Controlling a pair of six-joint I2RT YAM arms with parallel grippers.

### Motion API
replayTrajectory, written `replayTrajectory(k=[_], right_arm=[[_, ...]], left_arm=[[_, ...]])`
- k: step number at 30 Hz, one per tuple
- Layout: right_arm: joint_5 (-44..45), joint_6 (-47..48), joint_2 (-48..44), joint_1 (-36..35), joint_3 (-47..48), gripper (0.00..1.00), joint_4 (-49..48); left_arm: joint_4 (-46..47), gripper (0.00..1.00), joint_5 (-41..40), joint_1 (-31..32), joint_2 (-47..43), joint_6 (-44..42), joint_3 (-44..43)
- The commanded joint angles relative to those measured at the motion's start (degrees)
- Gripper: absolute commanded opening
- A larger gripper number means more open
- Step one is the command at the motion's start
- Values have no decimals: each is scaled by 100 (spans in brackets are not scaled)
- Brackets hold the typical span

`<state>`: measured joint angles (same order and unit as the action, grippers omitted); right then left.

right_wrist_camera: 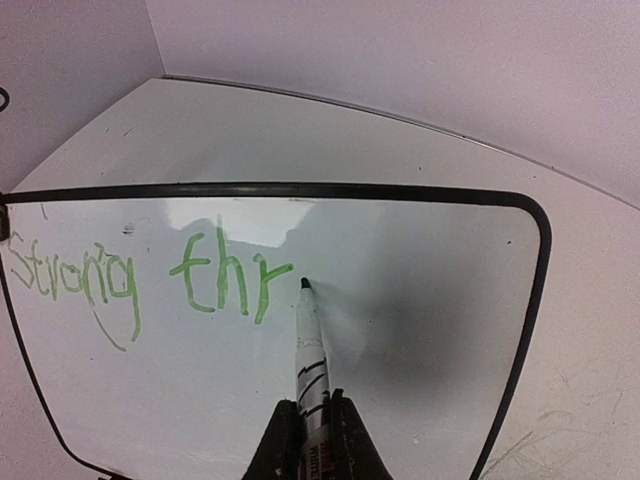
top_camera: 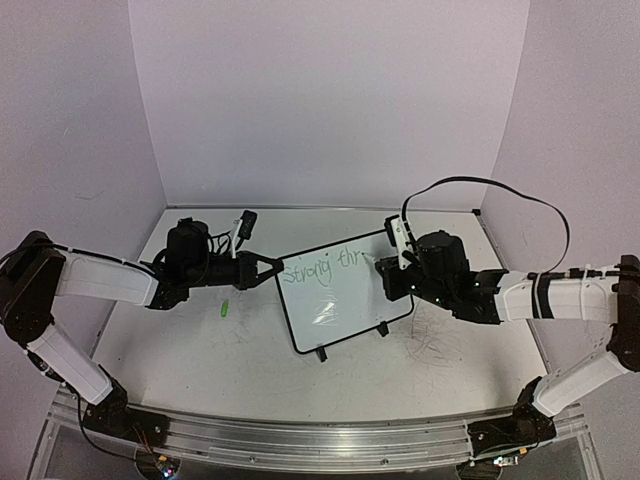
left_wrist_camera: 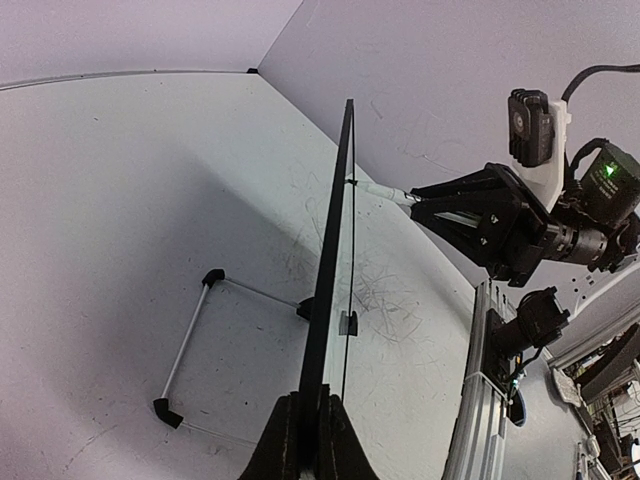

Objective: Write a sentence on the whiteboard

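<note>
**Top view.** The whiteboard point(top_camera: 345, 300) stands near the middle of the desk point(top_camera: 200, 370), turned at an angle, with its two black feet on the near side. The left arm point(top_camera: 105, 280) reaches in from the left, and the left jaws pinch the board's left edge. The right arm point(top_camera: 550, 297) comes in from the right, with the right jaws at the board's right edge. The sentence point(top_camera: 325, 268) runs along the top of the board in thin green and reads "Strong thr". A small green object point(top_camera: 226, 309) lies on the desk just left of the board. Grey scribbles point(top_camera: 435, 345) mark the desk to its right.

**Left wrist view.** The whiteboard point(left_wrist_camera: 335, 280) is seen edge-on. The left jaws are pressed onto its black frame at the bottom of the picture. A wire stand point(left_wrist_camera: 190, 340) with black feet props the board from behind. On the far side, the right jaws hold a white marker point(left_wrist_camera: 380, 190) whose tip meets the board.

**Right wrist view.** The right jaws pinch the marker point(right_wrist_camera: 310, 360) by its barrel. Its dark tip touches the whiteboard point(right_wrist_camera: 430, 300) just right of the "r". In the sentence point(right_wrist_camera: 150, 275), "Strong" is paler and "thr" is brighter green.
</note>
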<state>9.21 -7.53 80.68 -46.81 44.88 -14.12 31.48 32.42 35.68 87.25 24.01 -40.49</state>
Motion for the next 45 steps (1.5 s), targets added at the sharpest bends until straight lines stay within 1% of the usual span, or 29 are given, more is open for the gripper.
replayTrajectory(k=[1, 10, 24, 34, 45], right_arm=[[-104, -38, -5, 1, 58, 0, 22], [-258, -89, -23, 1, -17, 0, 131], [-195, -170, -95, 2, -189, 0, 270], [175, -207, -152, -1, -205, 0, 274], [481, -267, -33, -4, -107, 0, -177]], left_arm=[[-669, 0, -369, 27, 326, -361, -20], [-669, 0, -390, 27, 279, -354, 4], [-669, 0, -381, 27, 287, -353, 15], [-669, 0, -380, 27, 266, -337, 25], [-669, 0, -380, 27, 231, -336, 32]])
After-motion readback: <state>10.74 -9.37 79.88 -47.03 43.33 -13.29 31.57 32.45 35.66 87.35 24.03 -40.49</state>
